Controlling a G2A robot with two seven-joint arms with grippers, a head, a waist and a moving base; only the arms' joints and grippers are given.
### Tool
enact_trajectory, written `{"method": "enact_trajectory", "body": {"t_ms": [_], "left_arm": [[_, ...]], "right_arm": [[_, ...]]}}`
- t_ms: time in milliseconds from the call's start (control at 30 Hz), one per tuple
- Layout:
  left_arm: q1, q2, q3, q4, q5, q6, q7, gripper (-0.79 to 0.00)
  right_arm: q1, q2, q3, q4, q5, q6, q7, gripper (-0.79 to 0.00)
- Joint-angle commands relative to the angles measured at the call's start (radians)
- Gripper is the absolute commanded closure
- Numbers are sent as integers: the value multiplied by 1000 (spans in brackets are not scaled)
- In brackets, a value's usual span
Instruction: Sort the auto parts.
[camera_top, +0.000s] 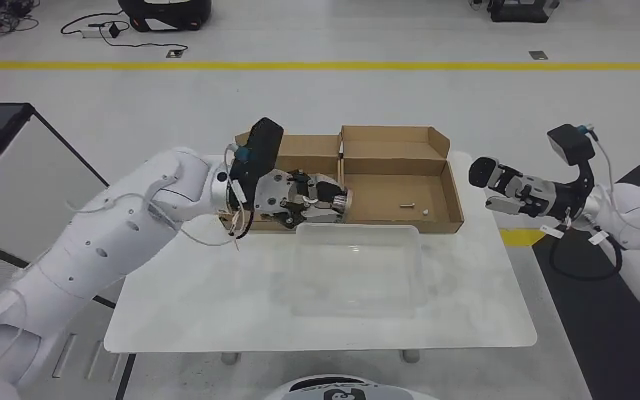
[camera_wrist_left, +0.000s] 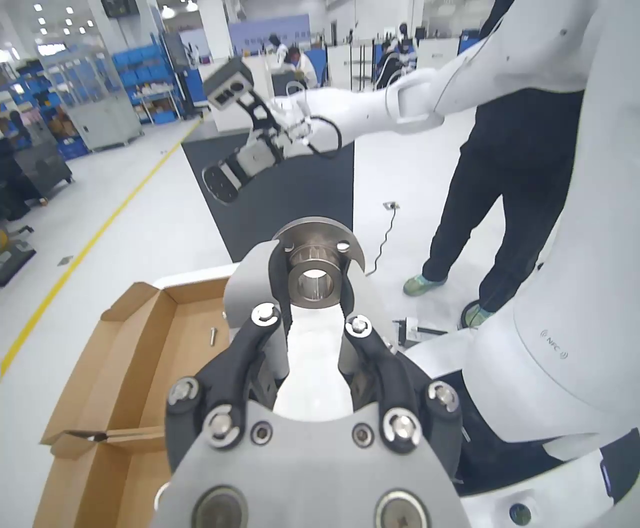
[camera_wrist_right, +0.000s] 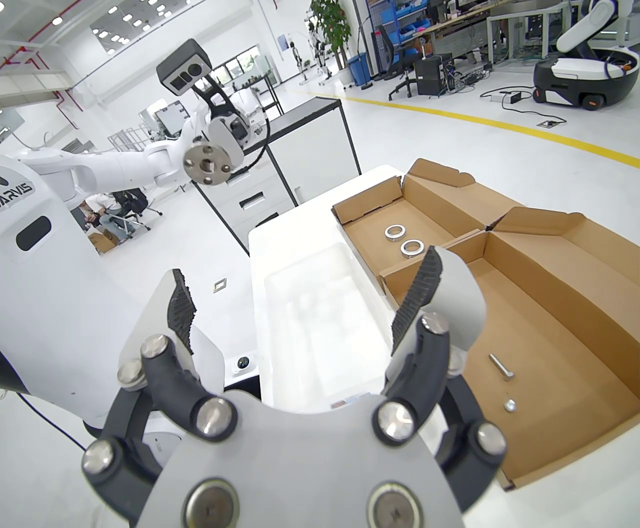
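My left gripper (camera_top: 338, 200) is shut on a metal flanged hub (camera_wrist_left: 320, 227), holding it in the air over the front wall of the cardboard box (camera_top: 400, 175) near its middle divider; the hub (camera_wrist_right: 206, 163) faces the right arm. The box's left compartment holds two metal rings (camera_wrist_right: 395, 231) (camera_wrist_right: 412, 247). Its right compartment holds a bolt (camera_top: 407, 206) (camera_wrist_right: 501, 367) and a small round piece (camera_wrist_right: 509, 405). My right gripper (camera_top: 487, 186) (camera_wrist_right: 305, 300) hangs open and holds nothing, just off the table's right edge beside the box.
A clear plastic bin (camera_top: 355, 268) (camera_wrist_right: 320, 320) stands on the white table (camera_top: 480, 290) right in front of the box. A white cabinet (camera_top: 40, 170) stands to the table's left. The box flaps (camera_top: 395, 138) stand up at the back.
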Motion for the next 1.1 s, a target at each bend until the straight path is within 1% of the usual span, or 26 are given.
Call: {"method": "enact_trajectory", "body": {"t_ms": [0,100,233,267,400,533,767,1067], "left_arm": [[9,16,0,-6,76,0,157,0],[10,37,12,-7,203,0,373,0],[-2,67,48,16,424,0,704,0],[-8,73,54,16,468,0,748,0],[1,88,16,-22,428,0,748,0],[38,97,-39,-55,407,0,748,0],[105,102,-139,-105,383,0,748,0],[108,102,-144,-108,383,0,748,0]], "right_arm": [[0,0,0,0,0,0,0,-785],[0,0,0,0,0,0,0,-785],[0,0,0,0,0,0,0,-785],[0,0,0,0,0,0,0,-785],[0,0,0,0,0,0,0,-785],[0,0,0,0,0,0,0,-785],[0,0,0,0,0,0,0,-785],[0,0,0,0,0,0,0,-785]]}}
